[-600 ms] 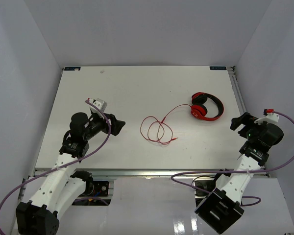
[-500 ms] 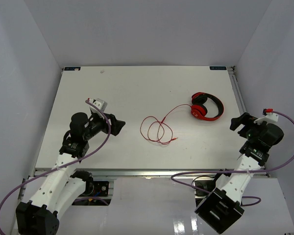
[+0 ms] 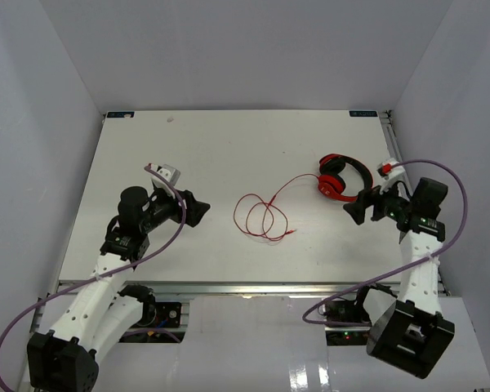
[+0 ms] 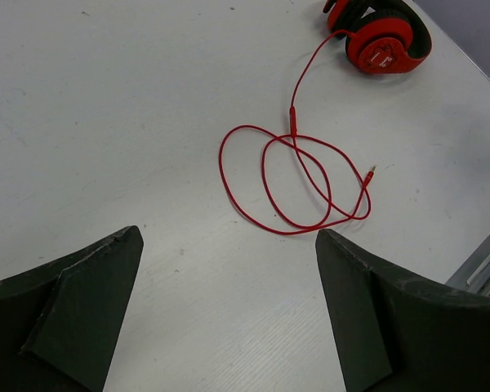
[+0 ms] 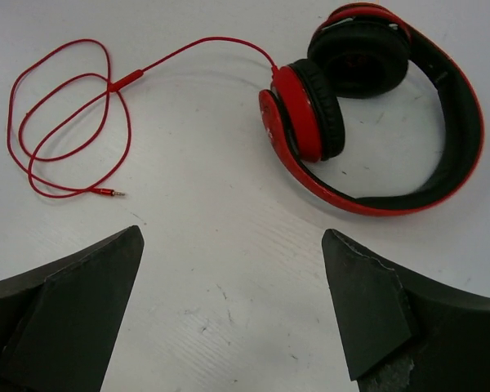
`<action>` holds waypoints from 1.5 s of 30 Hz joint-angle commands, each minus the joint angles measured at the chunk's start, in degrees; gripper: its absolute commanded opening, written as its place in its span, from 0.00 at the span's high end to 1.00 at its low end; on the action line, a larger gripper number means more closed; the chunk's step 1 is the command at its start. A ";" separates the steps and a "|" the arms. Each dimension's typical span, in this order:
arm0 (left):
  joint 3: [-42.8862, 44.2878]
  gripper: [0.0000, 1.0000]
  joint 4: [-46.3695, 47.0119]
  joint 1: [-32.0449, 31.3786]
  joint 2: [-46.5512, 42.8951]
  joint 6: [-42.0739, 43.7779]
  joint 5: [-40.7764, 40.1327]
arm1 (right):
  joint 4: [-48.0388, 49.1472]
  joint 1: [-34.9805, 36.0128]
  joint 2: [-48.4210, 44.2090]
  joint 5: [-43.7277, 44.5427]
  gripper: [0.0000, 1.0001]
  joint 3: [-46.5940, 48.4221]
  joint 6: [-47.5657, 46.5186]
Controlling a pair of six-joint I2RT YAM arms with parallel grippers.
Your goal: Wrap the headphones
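The left claw [image 3: 198,211] is spread wide and holds nothing, and the right claw [image 3: 356,209] is likewise spread and empty. Both hover above the white bench [image 3: 229,139].

The left arm [image 3: 106,278] reaches in from the near left corner, its claw pointing right toward the middle of the bench and well apart from the cord. The right arm [image 3: 416,253] rises from the near right, its claw pointing left and sitting just beside the near right edge of the headphones [image 3: 343,178]. No contact shows in its wrist view. A thick purple cable [image 3: 167,237] is draped along each arm.

The headphones lie on the right half of the bench, resting on their side. The red headband [image 5: 465,122], black inside, curves round to the right, and one red ear cup [image 5: 298,114] stands on edge at the left.

From that cup the thin red cord [image 4: 291,122] runs left and nearward into a few loose, overlapping loops near the middle of the bench — flat and unwound. Its metal plug [image 5: 106,192] lies at the near right side of the loops.
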 commanded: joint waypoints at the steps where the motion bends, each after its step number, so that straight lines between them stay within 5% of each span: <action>1: 1.04 0.02 0.71 -0.22 1.16 -0.06 1.52 | 6.08 8.94 10.22 29.47 0.11 6.86 14.70; 7: 0.70 0.02 0.41 -0.24 0.98 0.72 0.20 | 4.09 9.66 27.89 34.72 0.25 19.80 27.03; 22: 1.21 0.02 0.14 -0.19 0.90 0.93 1.35 | 7.04 9.07 43.87 51.97 0.29 27.04 32.42; 32: 1.12 0.02 0.05 -0.24 0.73 1.12 1.24 | 7.49 9.10 54.94 49.56 0.32 35.12 32.59; 40: 1.20 0.02 -0.04 -0.24 1.05 1.36 0.98 | 6.21 8.94 59.00 44.85 0.42 36.87 26.62; 45: 1.22 0.02 -0.12 -0.16 1.35 1.45 1.10 | 5.46 9.01 60.37 40.65 0.59 37.03 22.37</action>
